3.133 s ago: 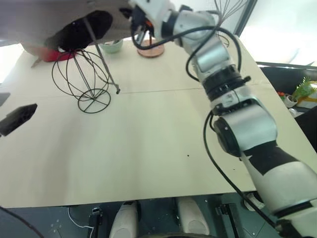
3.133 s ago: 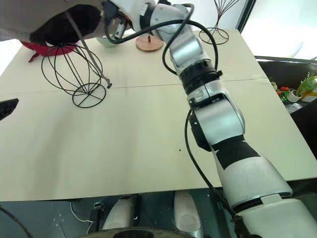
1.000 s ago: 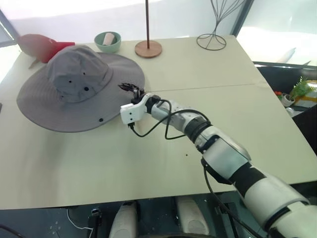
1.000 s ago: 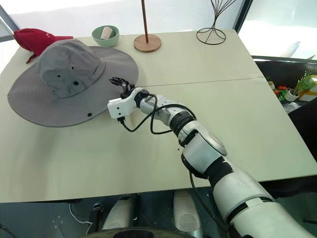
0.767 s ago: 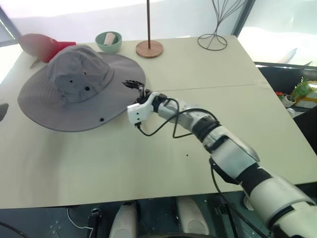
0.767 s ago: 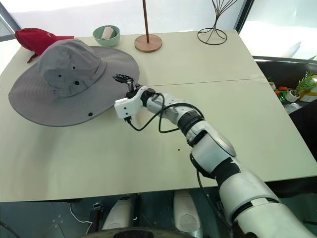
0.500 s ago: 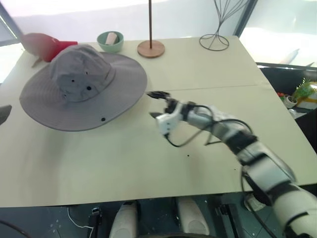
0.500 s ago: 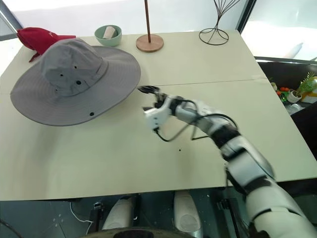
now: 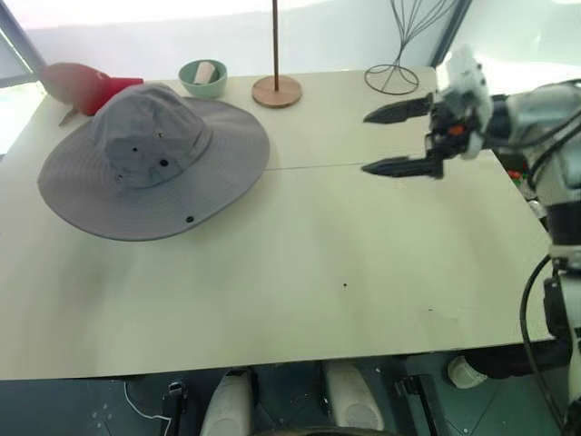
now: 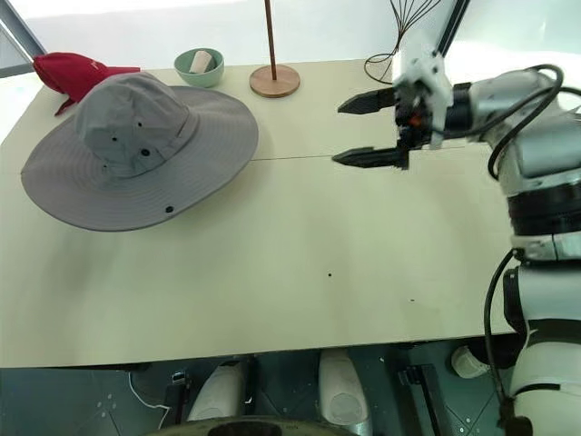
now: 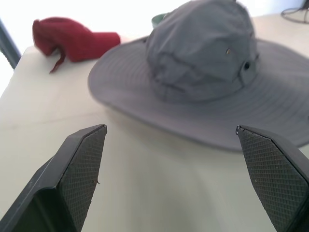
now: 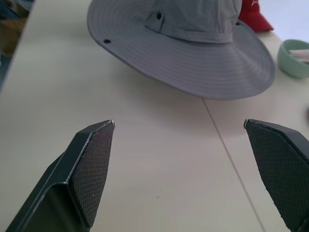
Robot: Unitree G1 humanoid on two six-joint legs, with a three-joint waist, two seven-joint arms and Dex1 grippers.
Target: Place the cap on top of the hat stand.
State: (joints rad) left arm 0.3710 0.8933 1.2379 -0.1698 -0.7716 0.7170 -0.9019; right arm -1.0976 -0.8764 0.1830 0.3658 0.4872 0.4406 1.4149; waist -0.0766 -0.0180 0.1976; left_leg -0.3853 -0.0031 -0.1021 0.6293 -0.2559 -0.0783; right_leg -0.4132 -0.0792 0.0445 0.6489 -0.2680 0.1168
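The grey cap point(image 9: 152, 162) lay spread over the far left part of the pale table point(image 9: 300, 291), its crown standing up rounded and its wide brim hanging flat all round. Of the hat stand I could see nothing under it; the brim hid whatever held the crown up. Just beyond the cap, at the far left corner, lay a red baseball cap point(image 9: 83, 86), and beside that a small green bowl point(image 9: 203, 77). Further right along the far edge stood a wooden pole on a round disc base point(image 9: 276, 88), then a tall wire stand point(image 9: 398, 68).

The right gripper point(image 9: 392, 140) hung above the far right of the table, well apart from the cap, its two black fingers point(image 9: 404, 166) pointing left and spread wide with nothing between them. The left gripper point(image 11: 169, 133) was also wide and empty, its fingers point(image 11: 79, 169) facing the cap from the near left side.
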